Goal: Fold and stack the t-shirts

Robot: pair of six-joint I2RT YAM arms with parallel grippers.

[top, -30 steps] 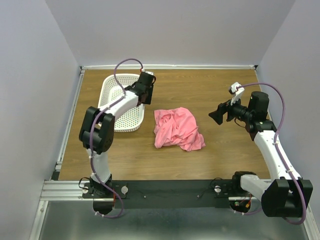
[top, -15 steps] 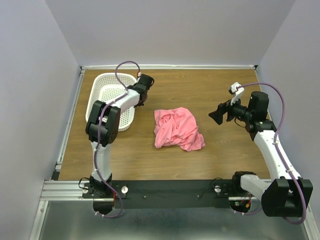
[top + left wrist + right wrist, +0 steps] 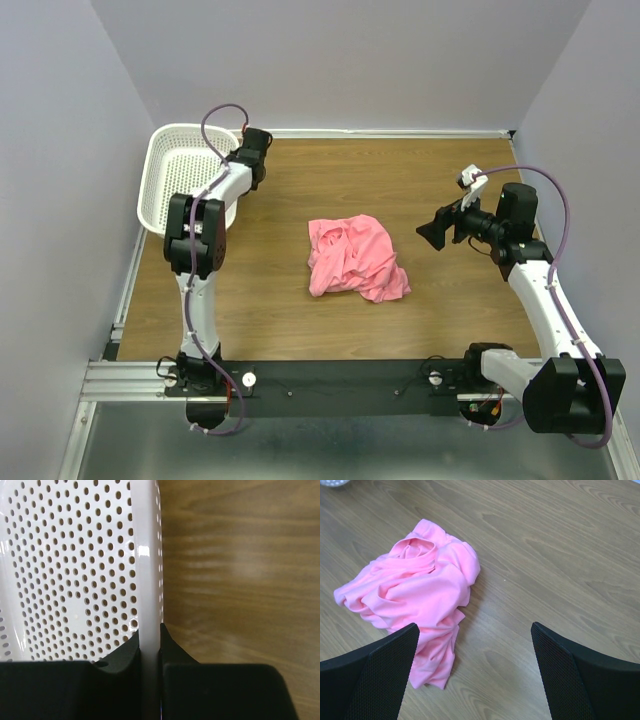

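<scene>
- The pink t-shirt [image 3: 355, 258] lies crumpled in a loose heap near the middle of the table [image 3: 400, 180], unfolded. Its round neck opening shows in the bunched cloth in the right wrist view [image 3: 415, 595].
- The left end effector [image 3: 252, 150] reaches to the far left corner. Its jaws are pinched narrow on the rim of the white mesh basket [image 3: 180, 180].
- In the left wrist view, one black finger sits on each side of the basket's smooth white rim (the perforated wall [image 3: 75, 580] fills the left of that view), so the left end effector [image 3: 150, 636] is gripping the basket.
- The basket stands open side up at the far left edge of the table, close to the left wall and well apart from the t-shirt.
- The right end effector [image 3: 432, 232] hangs above the table to the right of the t-shirt, with its jaws spread wide and holding nothing.
- In its own wrist view the right end effector [image 3: 474, 626] frames bare wood, with the t-shirt towards its left finger.
</scene>
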